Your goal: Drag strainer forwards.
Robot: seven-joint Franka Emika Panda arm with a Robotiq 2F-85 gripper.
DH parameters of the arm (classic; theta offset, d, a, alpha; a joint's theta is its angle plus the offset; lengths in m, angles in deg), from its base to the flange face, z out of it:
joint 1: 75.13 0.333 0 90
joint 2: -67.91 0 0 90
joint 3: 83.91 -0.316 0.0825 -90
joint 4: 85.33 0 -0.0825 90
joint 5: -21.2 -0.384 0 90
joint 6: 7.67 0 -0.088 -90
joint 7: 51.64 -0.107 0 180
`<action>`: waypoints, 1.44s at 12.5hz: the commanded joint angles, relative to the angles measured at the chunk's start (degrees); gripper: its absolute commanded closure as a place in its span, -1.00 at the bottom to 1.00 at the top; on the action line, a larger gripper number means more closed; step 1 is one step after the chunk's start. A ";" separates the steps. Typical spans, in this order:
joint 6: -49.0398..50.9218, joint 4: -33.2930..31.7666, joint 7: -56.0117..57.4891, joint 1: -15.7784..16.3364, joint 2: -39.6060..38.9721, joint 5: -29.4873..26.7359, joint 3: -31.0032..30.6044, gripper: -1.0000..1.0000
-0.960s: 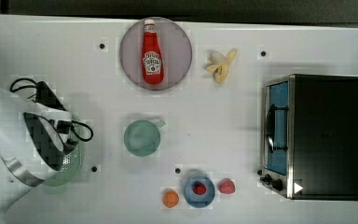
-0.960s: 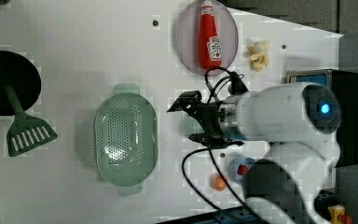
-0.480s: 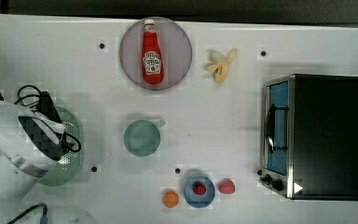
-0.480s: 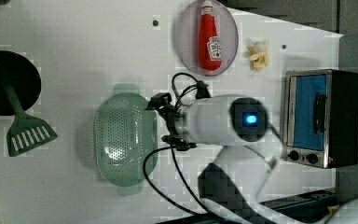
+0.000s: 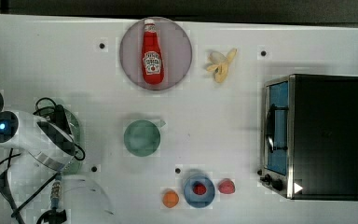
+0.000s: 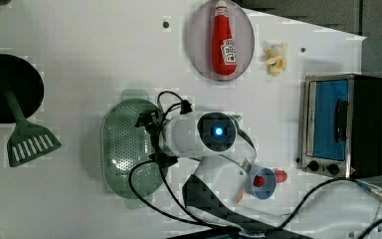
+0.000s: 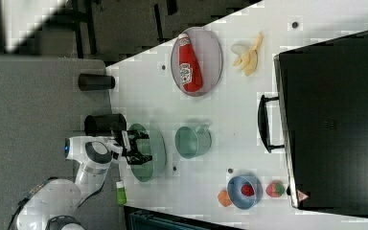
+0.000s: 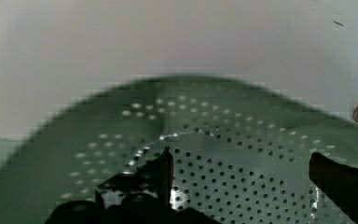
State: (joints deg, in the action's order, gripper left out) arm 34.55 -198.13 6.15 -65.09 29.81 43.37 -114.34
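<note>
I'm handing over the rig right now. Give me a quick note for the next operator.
Gripper: fingers wide open, over the strainer's bowl, holding nothing.
Strainer: on the table near the left view's left, right of the spatula; the green cup sits apart from it.
Done: the gripper is over the strainer.
Left: catch the strainer's wall, drag it forwards, let go.

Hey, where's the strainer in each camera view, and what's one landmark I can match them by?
Top view: strainer, left edge, mostly under the arm.
Left view: strainer, left of centre.
Right view: strainer, lower left of centre.
Wrist view: strainer, perforated bowl beneath the open gripper.
Landmark: ketchup bottle on its plate.
</note>
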 commanded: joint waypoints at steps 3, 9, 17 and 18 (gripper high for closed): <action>-1.19 5.42 -4.54 1.78 -0.42 0.31 1.28 -1.00; -1.07 9.21 -4.51 3.65 -2.42 0.31 4.61 -1.00; -0.88 22.61 -4.55 6.28 -10.51 0.30 7.92 -1.00; -0.88 24.23 -4.53 6.46 -11.41 0.31 8.24 -1.00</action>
State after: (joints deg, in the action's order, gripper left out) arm 33.04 -175.41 4.02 -59.53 17.58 43.30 -106.43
